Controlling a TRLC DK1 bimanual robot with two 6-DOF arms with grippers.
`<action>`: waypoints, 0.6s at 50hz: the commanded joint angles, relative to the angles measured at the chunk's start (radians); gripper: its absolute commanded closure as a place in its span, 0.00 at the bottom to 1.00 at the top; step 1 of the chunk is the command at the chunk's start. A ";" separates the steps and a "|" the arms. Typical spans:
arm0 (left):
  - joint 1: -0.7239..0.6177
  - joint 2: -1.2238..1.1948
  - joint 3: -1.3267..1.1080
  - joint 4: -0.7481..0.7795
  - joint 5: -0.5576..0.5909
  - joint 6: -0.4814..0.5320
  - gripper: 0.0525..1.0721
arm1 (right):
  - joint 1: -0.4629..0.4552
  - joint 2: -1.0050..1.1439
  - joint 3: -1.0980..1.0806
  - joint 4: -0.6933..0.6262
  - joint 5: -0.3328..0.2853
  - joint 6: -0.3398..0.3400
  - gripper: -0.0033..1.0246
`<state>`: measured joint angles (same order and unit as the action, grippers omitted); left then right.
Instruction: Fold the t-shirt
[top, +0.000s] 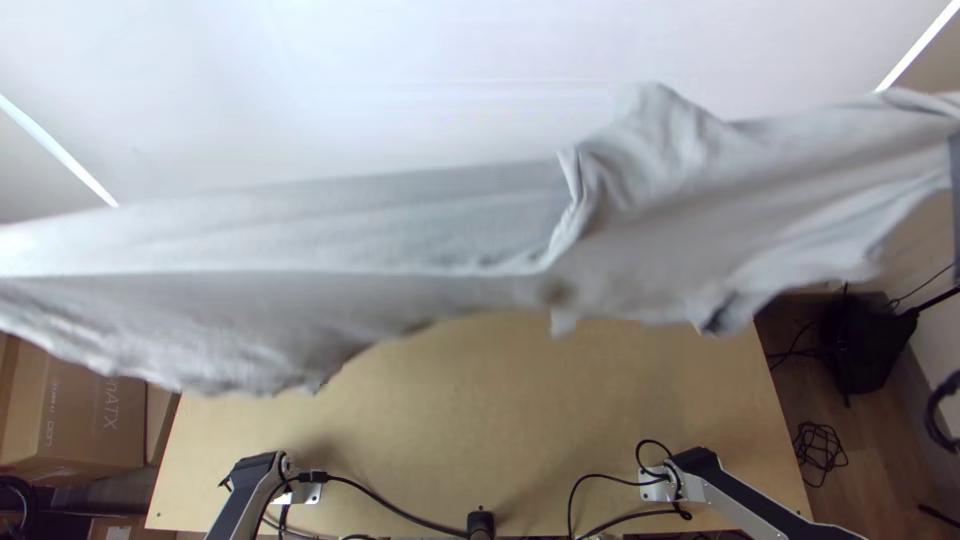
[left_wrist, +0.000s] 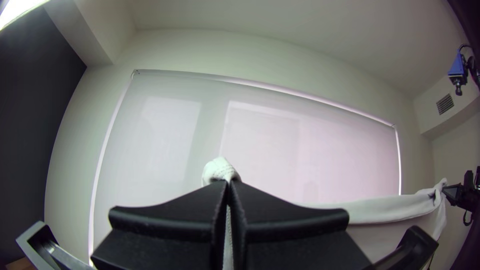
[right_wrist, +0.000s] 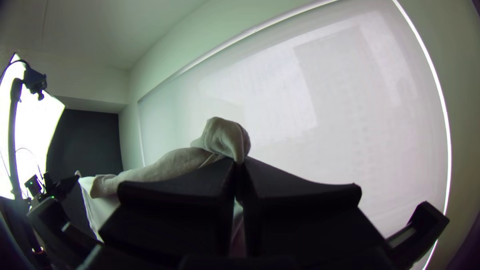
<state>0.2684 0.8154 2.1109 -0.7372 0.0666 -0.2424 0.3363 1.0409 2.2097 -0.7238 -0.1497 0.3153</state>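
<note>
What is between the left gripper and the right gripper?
The light grey t-shirt, held up between the left gripper and right gripper; the left wrist view shows it.

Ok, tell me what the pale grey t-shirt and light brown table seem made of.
The pale grey cloth t-shirt: soft, matte, probably cotton knit, given its loose folds. The light brown wooden table: perhaps plywood, with a smooth, flat, tan surface.

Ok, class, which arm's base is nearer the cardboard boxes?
The left arm's base: the cardboard boxes are beyond its side of the table; the right arm's base is farther across.
</note>
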 joint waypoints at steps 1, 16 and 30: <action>-0.006 -0.007 -0.017 -0.022 -0.024 -0.014 0.98 | 0.010 -0.002 0.005 -0.005 0.024 0.028 0.98; -0.040 -0.064 -0.279 -0.090 -0.022 -0.058 0.98 | 0.069 -0.044 -0.263 -0.085 0.012 0.064 0.98; -0.101 -0.263 -1.006 0.064 -0.011 -0.041 0.98 | 0.155 -0.140 -0.930 0.077 -0.002 0.151 0.98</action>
<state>0.1802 0.6048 1.2785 -0.7326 0.0624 -0.2802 0.4629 0.9283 1.4593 -0.7227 -0.1493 0.4164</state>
